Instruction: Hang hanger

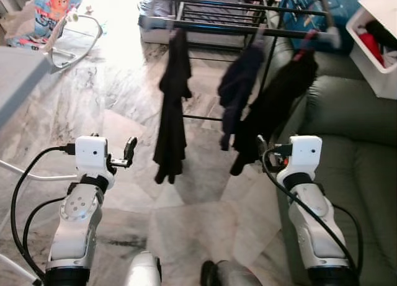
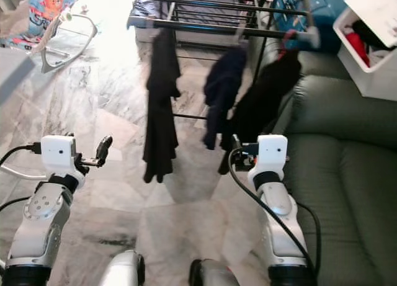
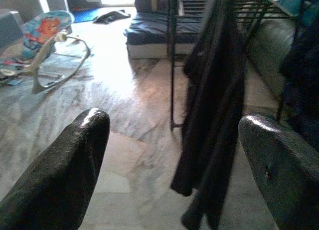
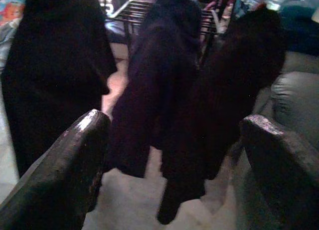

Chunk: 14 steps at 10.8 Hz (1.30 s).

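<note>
Right gripper (image 1: 263, 146) raised ahead of torso, fingers spread, nothing held; left gripper (image 1: 127, 152) likewise released and empty. Three dark garments hang on front rail (image 1: 248, 30) of drying rack, presumably on hangers; red hanger (image 1: 308, 38) visible at rightmost garment (image 1: 273, 106). That garment lies ahead of and just above right gripper, near sofa (image 1: 353, 149). Rail runs left to right across view. Right arm judged nearer.

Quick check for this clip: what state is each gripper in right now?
Left gripper: open, holding nothing, facing the long black garment.
Right gripper: open, holding nothing, facing the dark hanging clothes.
</note>
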{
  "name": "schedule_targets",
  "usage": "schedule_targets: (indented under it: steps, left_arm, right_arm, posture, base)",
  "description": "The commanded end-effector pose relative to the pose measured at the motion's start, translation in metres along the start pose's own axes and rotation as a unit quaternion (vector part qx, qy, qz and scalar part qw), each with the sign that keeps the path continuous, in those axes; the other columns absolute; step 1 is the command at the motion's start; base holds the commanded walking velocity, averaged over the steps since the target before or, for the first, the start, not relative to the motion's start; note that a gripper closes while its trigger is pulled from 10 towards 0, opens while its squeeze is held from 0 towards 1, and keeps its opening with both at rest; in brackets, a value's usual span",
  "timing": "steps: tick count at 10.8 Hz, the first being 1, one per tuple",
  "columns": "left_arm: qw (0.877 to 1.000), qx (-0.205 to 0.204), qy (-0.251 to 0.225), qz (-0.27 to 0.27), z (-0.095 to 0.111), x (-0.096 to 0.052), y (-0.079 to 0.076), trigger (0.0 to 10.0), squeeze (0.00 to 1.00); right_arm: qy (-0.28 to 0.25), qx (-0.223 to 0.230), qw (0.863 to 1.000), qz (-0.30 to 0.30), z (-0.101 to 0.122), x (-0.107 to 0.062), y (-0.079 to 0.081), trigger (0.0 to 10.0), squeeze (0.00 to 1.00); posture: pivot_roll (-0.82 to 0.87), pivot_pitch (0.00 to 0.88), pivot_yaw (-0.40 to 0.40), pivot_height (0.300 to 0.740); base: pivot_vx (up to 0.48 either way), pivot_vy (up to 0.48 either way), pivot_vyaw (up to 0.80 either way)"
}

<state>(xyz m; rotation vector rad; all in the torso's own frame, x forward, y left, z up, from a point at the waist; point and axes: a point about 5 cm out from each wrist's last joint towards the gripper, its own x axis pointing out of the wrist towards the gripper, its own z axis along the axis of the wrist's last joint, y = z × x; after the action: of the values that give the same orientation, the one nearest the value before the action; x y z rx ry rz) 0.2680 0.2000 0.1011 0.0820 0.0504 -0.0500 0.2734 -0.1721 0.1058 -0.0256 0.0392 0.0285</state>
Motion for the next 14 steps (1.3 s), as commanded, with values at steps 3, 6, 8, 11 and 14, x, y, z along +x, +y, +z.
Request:
schedule_targets:
  steps: [3, 6, 8, 11, 14]
  left_arm:
    - [1.000, -0.003, 0.002, -0.012, 0.000, 0.002, -0.003, 10.0, 0.00]
    - [1.000, 0.007, 0.001, -0.028, 0.000, 0.004, -0.008, 10.0, 0.00]
    - [1.000, 0.010, -0.002, -0.025, 0.000, 0.005, -0.008, 10.0, 0.00]
    - [0.999, 0.022, -0.005, -0.025, -0.002, 0.003, -0.010, 10.0, 0.00]
    - [0.999, 0.022, -0.014, -0.021, -0.001, 0.013, -0.019, 10.0, 0.00]
  right_arm:
    - [-0.002, -0.014, 1.000, -0.014, 0.000, 0.002, -0.003, 10.0, 0.00]
    - [-0.002, -0.016, 1.000, -0.024, -0.001, 0.006, -0.004, 10.0, 0.00]
    - [-0.004, -0.016, 0.999, -0.027, -0.001, 0.008, -0.005, 10.0, 0.00]
    - [-0.002, -0.022, 0.999, -0.037, -0.006, 0.008, -0.006, 10.0, 0.00]
    - [-0.008, -0.027, 0.999, -0.028, -0.003, 0.019, -0.004, 10.0, 0.00]
  posture:
    - [-0.05, 0.145, -0.052, 0.740]
    - [-0.04, 0.139, -0.055, 0.740]
    - [-0.04, 0.131, -0.058, 0.740]
    - [-0.03, 0.093, -0.070, 0.740]
    - [-0.02, 0.043, -0.119, 0.740]
  base:
    - [0.000, 0.451, 0.00]
    - [0.000, 0.445, 0.00]
    - [0.000, 0.446, 0.00]
    - [0.000, 0.100, 0.00]
    - [0.000, 0.000, 0.00]
